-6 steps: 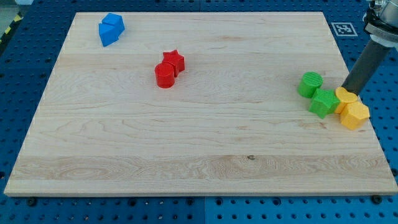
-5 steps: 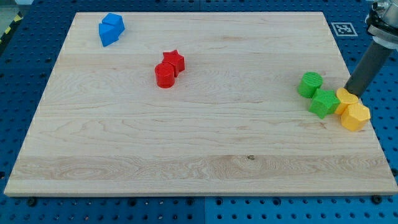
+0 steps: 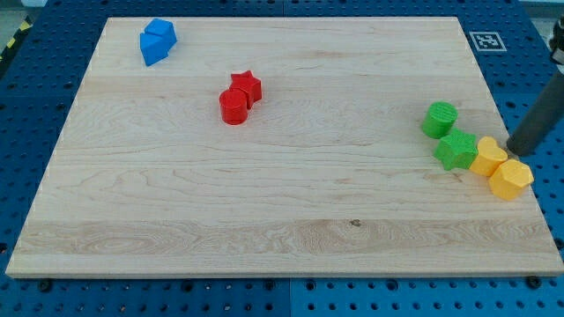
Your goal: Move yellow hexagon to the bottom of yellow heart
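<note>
The yellow hexagon (image 3: 511, 179) lies near the board's right edge. The yellow heart (image 3: 487, 156) touches it on its upper left, so the hexagon sits to the heart's lower right. My tip (image 3: 515, 152) is at the board's right edge, just right of the heart and just above the hexagon. The dark rod rises from it toward the view's upper right.
A green star-like block (image 3: 456, 149) touches the heart's left side, with a green cylinder (image 3: 439, 119) just above it. A red star (image 3: 248, 85) and a red cylinder (image 3: 233, 106) sit together at upper centre. Two blue blocks (image 3: 158, 40) lie at the top left. The wooden board (image 3: 264, 202) ends close to the yellow blocks.
My tip has moved right and down along the board's right edge. The yellow heart has shifted down and slightly left, the hexagon down and slightly right; the green star-like block has moved slightly down.
</note>
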